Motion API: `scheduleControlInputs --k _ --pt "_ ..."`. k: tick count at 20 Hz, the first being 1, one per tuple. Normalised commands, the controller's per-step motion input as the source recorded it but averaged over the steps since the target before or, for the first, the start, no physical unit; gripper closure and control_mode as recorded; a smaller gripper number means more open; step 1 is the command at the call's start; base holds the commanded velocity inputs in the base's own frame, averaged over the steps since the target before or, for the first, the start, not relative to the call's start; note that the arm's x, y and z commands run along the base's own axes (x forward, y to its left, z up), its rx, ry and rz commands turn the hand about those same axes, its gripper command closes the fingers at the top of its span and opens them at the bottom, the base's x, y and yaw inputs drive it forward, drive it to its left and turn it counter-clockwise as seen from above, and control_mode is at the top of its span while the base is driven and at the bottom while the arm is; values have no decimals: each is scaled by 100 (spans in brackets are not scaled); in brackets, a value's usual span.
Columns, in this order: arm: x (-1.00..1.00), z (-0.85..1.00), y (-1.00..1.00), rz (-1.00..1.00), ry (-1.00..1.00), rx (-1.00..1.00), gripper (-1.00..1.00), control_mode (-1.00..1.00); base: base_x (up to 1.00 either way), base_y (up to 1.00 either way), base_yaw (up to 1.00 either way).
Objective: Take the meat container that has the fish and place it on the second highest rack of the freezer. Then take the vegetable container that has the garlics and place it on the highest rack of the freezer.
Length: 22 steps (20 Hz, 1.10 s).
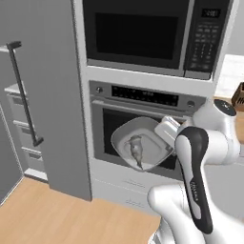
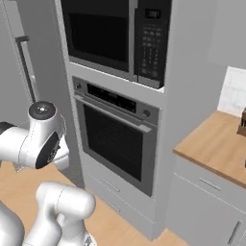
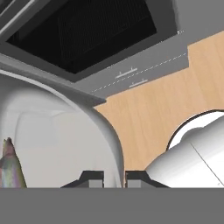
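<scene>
The hand (image 3: 114,178) pinches the rim of the meat container (image 1: 155,143), held tilted before the oven (image 1: 143,125), the fish (image 1: 136,149) inside.

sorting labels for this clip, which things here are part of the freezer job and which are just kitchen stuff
Part of the job:
- meat container, tilted, held in front of the oven
- fish lying in it
- gripper, its fingers either side of the container's rim
- freezer, door open, white shelves showing

Just kitchen stuff:
- oven
- microwave
- wooden counter
</scene>
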Motion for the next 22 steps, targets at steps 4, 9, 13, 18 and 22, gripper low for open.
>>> scheduleControlInputs --k 4,9,13,18,22 --pt "0 0 0 0 0 0 100 100 99 100 0" --pt "0 0 0 0 0 0 100 100 88 100 0" --pt "0 0 0 0 0 0 100 100 82 100 -5" --pt "0 0 0 0 0 0 100 100 73 100 -25" --pt "0 0 0 0 0 0 100 100 59 100 -40"
